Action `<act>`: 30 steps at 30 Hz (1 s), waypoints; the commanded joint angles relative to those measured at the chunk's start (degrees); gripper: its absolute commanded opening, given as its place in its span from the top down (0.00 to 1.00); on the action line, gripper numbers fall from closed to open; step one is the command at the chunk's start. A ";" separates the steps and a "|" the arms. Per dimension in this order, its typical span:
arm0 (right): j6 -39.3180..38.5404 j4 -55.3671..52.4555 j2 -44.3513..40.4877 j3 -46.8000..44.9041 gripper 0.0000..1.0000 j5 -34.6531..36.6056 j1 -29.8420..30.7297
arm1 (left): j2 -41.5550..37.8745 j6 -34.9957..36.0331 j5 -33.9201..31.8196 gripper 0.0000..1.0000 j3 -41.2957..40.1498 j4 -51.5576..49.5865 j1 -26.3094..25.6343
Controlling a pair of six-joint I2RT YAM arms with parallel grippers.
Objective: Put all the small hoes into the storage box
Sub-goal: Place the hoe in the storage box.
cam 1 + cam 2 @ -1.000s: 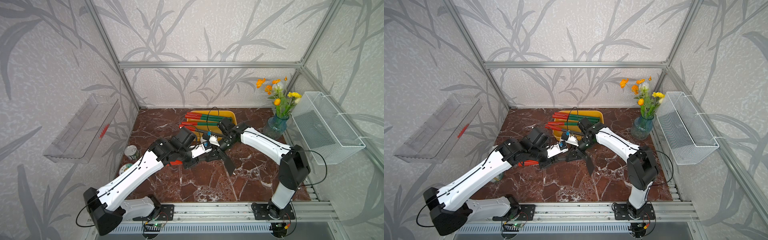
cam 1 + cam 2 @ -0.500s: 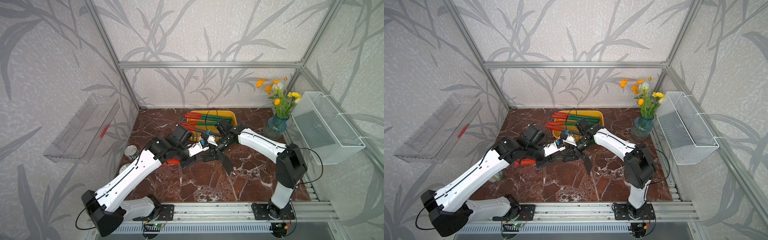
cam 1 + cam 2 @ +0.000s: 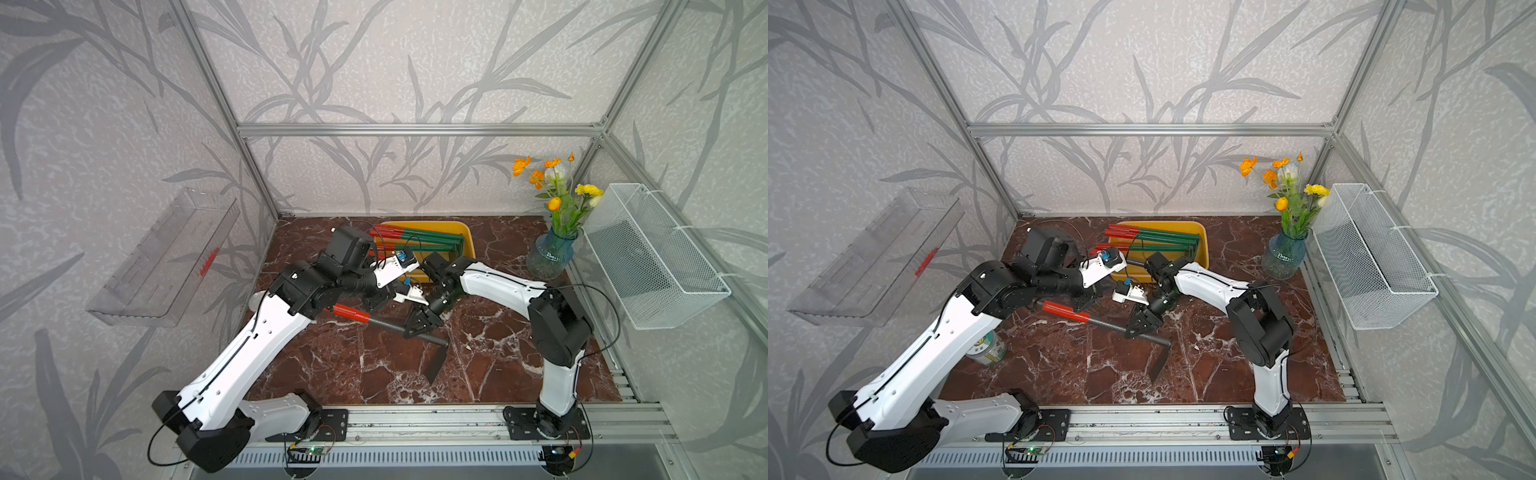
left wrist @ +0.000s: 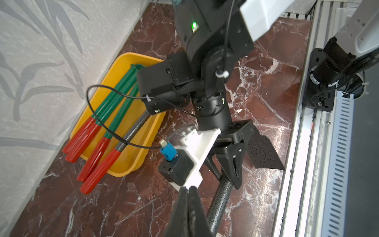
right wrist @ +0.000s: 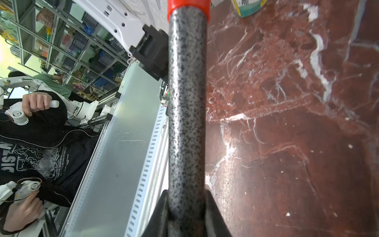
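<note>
Now that right gripper (image 3: 419,323) has just clamped onto small hoe (image 3: 386,325) shaft, left gripper (image 4: 188,190) sits clenched empty beside it; hoe outside storage box (image 3: 468,245), near its front; carry likely next

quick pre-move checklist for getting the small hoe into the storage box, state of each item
1. right gripper shut on small hoe shaft: ok
2. left gripper shut and empty beside the shaft: ok
3. blade off the table: cannot tell
4. bare floor in storage box beside green-handled tools: ok
5. way to box free: not ok, left arm hangs over its front edge
</note>
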 commanded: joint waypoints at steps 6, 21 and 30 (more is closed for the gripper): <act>1.98 -0.10 -1.15 0.25 1.00 -0.83 -0.05 | -0.13 -0.66 -1.64 1.00 -1.39 3.17 0.66; 14.90 6.20 -6.67 0.84 1.00 30.88 -0.78 | -4.05 -33.62 -17.74 0.70 -12.35 7.40 3.57; 13.94 6.47 -19.42 1.07 1.00 52.88 1.10 | -6.20 -59.03 -6.51 0.66 -22.27 26.42 7.10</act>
